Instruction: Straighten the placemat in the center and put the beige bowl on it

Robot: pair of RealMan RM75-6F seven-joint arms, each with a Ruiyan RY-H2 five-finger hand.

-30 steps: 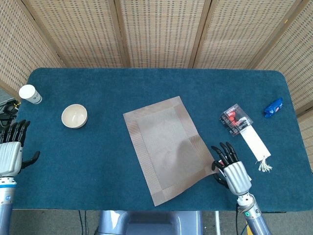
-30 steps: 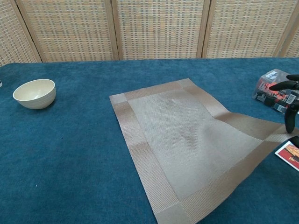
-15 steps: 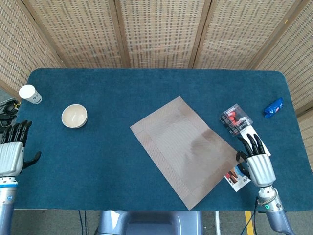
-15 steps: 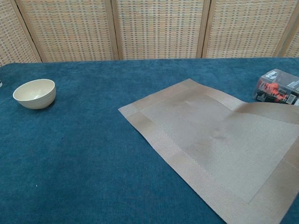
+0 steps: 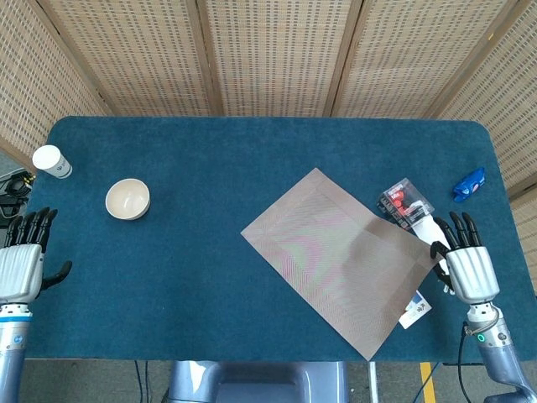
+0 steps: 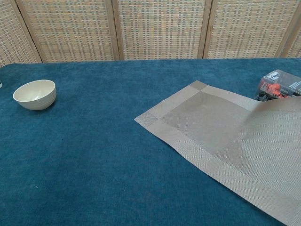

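The beige bowl (image 5: 127, 199) (image 6: 35, 94) stands upright and empty on the left of the blue table. The tan placemat (image 5: 336, 252) (image 6: 221, 132) lies skewed, right of center, with its right corner lifted off the cloth. My right hand (image 5: 468, 270) is at that raised corner near the table's right front, thumb against the mat's edge and fingers stretched forward; it pinches the corner. My left hand (image 5: 21, 264) hovers at the table's left edge, fingers apart, holding nothing. Neither hand appears in the chest view.
A white paper cup (image 5: 52, 161) stands at the far left. A black-and-red package (image 5: 404, 204) (image 6: 280, 84) sits just beyond the mat's right corner, with a white tag (image 5: 428, 228) by it. A blue object (image 5: 469, 184) lies far right. A card (image 5: 415, 309) peeks from under the mat.
My right hand has pulled the placemat's corner rightward and away from me; the mat has slid right and turned, now covering part of the tag. Bowl and left hand stayed put.
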